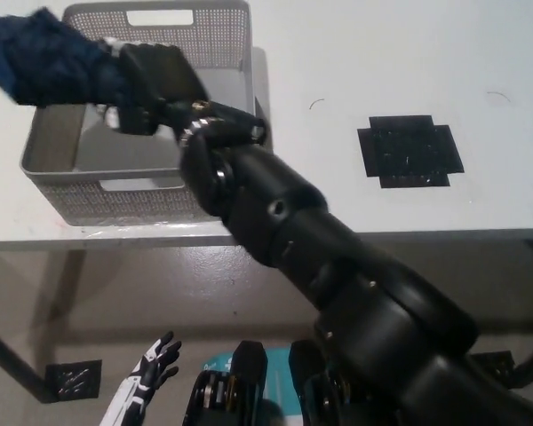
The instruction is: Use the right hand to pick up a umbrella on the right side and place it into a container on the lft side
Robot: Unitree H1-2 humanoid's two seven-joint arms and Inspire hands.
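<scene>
The black right hand (151, 84) is closed around one end of a folded dark blue umbrella (58, 67), holding it up over the grey perforated basket (222, 191). The umbrella lies roughly level, its bulk reaching from the hand toward the basket's left wall and out past the far left corner; it looks to be clear of the basket rather than resting in it, though the steep angle makes that hard to judge. The black right arm (338, 266) runs across the table's front edge from the lower right, passing over the basket's near right corner.

The basket sits at the left end of the white table (355, 53), close to the front edge, with slot handles cut in its near and far walls. What shows of its floor is bare grey.

On the right half of the table lies a black cross-shaped mark (410, 151), well apart from the basket.

The white left hand (157, 362) hangs low below the table's front edge, fingers spread, holding nothing.
</scene>
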